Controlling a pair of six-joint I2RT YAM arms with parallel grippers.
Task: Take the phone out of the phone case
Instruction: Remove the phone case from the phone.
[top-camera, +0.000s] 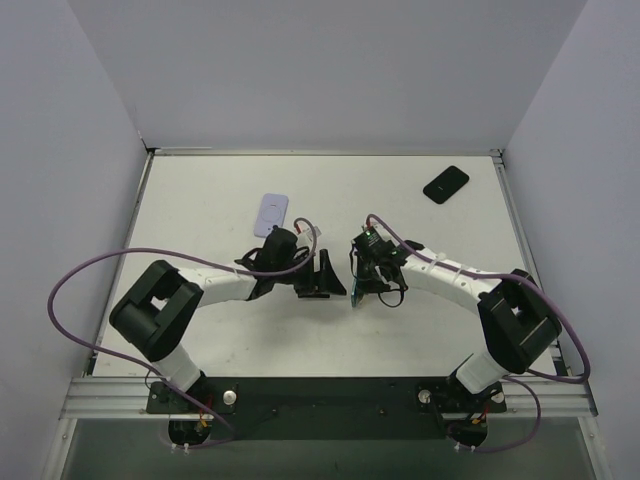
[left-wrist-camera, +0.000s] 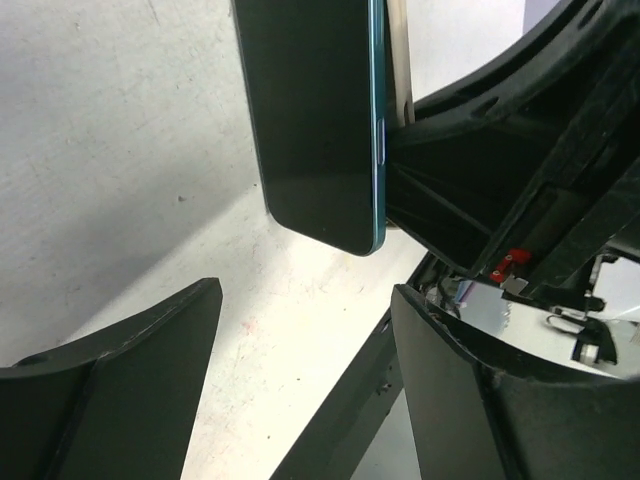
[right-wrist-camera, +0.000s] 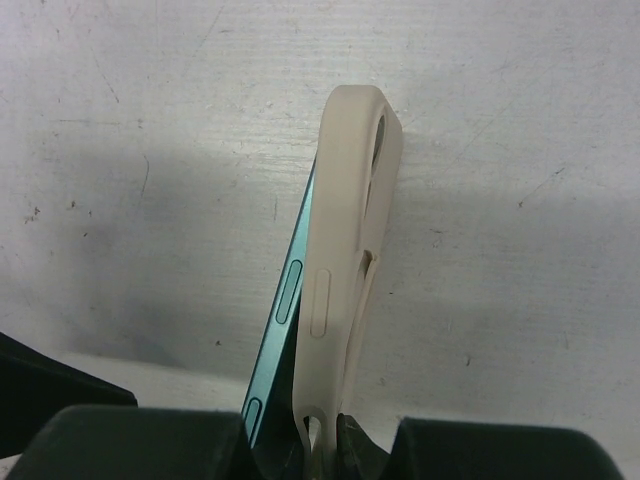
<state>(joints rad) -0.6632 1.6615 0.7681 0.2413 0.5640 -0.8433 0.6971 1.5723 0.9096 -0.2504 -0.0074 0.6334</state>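
Note:
My right gripper (top-camera: 362, 287) is shut on the lower end of a beige phone case (right-wrist-camera: 345, 250) and holds it on edge above the table. The teal-edged phone (right-wrist-camera: 283, 305) sits partly out of the case: its side has come away from the case wall near my fingers and still meets it at the far end. In the left wrist view the phone's dark screen (left-wrist-camera: 315, 120) faces me, with the case (left-wrist-camera: 400, 60) behind it. My left gripper (left-wrist-camera: 308, 290) is open and empty, just short of the phone's near end. In the top view it (top-camera: 322, 276) sits left of the right gripper.
A lavender phone or case (top-camera: 272, 213) lies flat behind my left gripper. A black phone or case (top-camera: 446, 184) lies at the back right. White walls stand around the table (top-camera: 200, 200).

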